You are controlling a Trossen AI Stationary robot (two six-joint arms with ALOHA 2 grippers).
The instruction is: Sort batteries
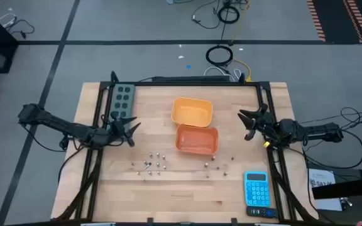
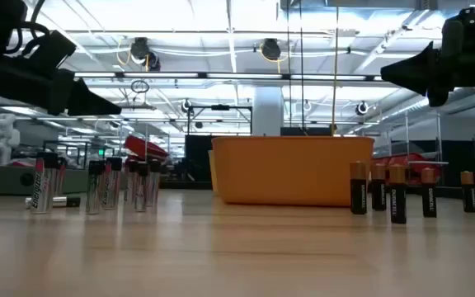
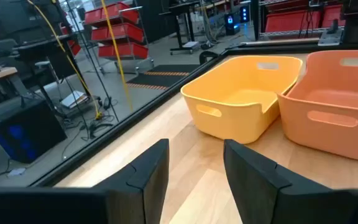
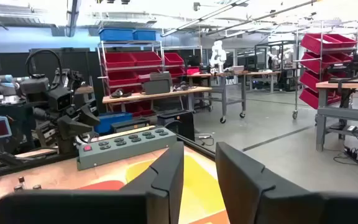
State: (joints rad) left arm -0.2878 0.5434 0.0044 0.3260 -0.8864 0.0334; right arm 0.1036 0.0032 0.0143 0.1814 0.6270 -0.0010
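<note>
step: sorting not begun, judged | left tool (image 1: 131, 130) at 9 o'clock, right tool (image 1: 249, 122) at 3 o'clock, both parted, empty | next: reach tiny silvery and dark cylindrical batteries (image 1: 151, 164) at 6 o'clock

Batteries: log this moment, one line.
batteries: loose on table, unsorted | bins: empty | left tool: open, empty | right tool: open, empty

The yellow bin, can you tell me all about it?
The yellow bin is an open plastic-looking tub with rounded corners and slot handles cut in its walls. It sits upright mid-table, looks empty, and stands right against the orange bin. No claw touches it.
</note>
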